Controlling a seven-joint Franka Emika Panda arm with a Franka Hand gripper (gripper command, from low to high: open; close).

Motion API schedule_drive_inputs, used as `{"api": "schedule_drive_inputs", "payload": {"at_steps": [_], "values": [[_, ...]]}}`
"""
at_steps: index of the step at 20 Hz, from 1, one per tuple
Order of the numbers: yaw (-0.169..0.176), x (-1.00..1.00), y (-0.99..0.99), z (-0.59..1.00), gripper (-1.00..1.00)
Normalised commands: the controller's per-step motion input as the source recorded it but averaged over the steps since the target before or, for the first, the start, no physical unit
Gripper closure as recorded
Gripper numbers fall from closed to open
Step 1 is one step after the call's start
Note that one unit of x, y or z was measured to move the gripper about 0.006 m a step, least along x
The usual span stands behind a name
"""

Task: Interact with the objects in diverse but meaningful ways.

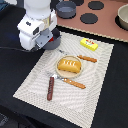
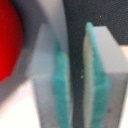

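My gripper (image 2: 72,85) stands at the mat's far corner, on the exterior view's left, over a grey pot (image 1: 51,43). In the wrist view the teal pads (image 2: 60,85) are held apart with a narrow dark gap. The pot's grey wall (image 2: 54,25) lies left of that gap, and the gripper is open. A red tomato (image 2: 10,45) lies just beside the wall. The golden bread loaf (image 1: 69,64) rests on the tan plate (image 1: 60,74). The yellow packet (image 1: 89,44), the brown sausage (image 1: 50,88) and two pieces of orange-handled cutlery (image 1: 74,83) (image 1: 88,58) lie on the striped mat (image 1: 35,80).
A second grey pot (image 1: 66,8) stands behind on the pink toy stove (image 1: 107,25) with black burners. A metal bowl (image 1: 123,16) sits at the exterior view's far right. Black table surrounds the mat.
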Motion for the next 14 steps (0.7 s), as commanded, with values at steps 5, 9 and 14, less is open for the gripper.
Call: {"api": "schedule_drive_inputs", "payload": {"at_steps": [5,9,14], "values": [[0.000,-0.26,-0.04,0.02,1.00],[0.000,-0.11,0.10,0.76,1.00],[0.000,-0.03,0.30,1.00,1.00]]}}
